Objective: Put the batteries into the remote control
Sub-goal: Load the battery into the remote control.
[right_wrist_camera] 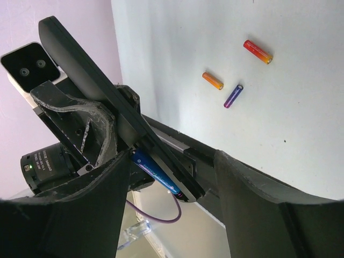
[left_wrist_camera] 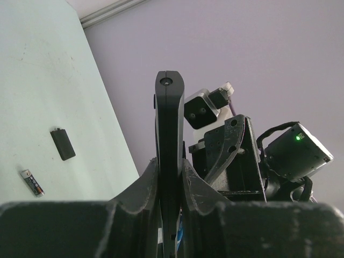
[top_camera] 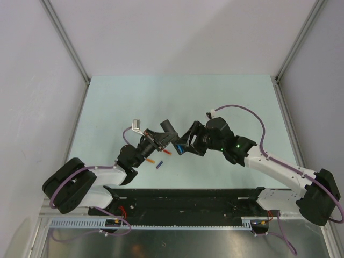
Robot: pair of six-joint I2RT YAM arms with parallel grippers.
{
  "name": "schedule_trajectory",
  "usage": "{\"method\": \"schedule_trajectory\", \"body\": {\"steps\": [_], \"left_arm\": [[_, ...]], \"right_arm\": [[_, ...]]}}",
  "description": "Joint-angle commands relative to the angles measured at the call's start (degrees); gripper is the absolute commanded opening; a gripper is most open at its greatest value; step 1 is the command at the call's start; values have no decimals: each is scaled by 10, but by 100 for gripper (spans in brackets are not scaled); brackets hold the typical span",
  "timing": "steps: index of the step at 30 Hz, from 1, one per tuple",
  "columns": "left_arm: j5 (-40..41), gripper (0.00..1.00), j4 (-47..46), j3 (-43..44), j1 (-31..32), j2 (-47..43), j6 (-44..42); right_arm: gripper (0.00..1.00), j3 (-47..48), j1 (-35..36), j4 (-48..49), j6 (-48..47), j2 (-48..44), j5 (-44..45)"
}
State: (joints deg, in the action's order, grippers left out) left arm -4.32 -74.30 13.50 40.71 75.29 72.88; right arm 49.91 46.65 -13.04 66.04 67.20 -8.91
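My left gripper (left_wrist_camera: 170, 177) is shut on the black remote control (left_wrist_camera: 170, 123) and holds it edge-on above the table; the same grip shows in the top view (top_camera: 158, 138). In the right wrist view a blue battery (right_wrist_camera: 156, 172) lies along the remote's (right_wrist_camera: 102, 97) open underside at its lower end, between the wide-apart fingers of my right gripper (right_wrist_camera: 172, 215), close to the left finger (right_wrist_camera: 70, 215). A red battery (right_wrist_camera: 258, 51), an orange one (right_wrist_camera: 213, 80) and a purple one (right_wrist_camera: 233, 95) lie loose on the table. A dark grey battery (left_wrist_camera: 32, 183) lies apart from them.
A small black battery cover (left_wrist_camera: 63, 144) lies on the pale green table (top_camera: 226, 97) near the grey battery. The two grippers meet close together at the table's middle (top_camera: 181, 145). Grey enclosure walls stand on the sides. A purple cable (right_wrist_camera: 161, 215) hangs below the remote.
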Motion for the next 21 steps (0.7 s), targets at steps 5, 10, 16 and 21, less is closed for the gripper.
{"method": "schedule_trajectory", "body": {"steps": [5,10,16,21], "left_arm": [[2,0,-138,0,-1,-10,-9],[1,0,-139,-1,-1,-1,-5],[3,0,-141,0,-1,-6,-8],[5,0,-140,0,-1,-10,-13]], "right_arm": [[80,-3,5,13,-4,-2,6],[84,-3,9,18,-6,-8,9],[83,-3,4,-1,-6,-36,28],[81,-3,-7,-3,5,-41,24]]}}
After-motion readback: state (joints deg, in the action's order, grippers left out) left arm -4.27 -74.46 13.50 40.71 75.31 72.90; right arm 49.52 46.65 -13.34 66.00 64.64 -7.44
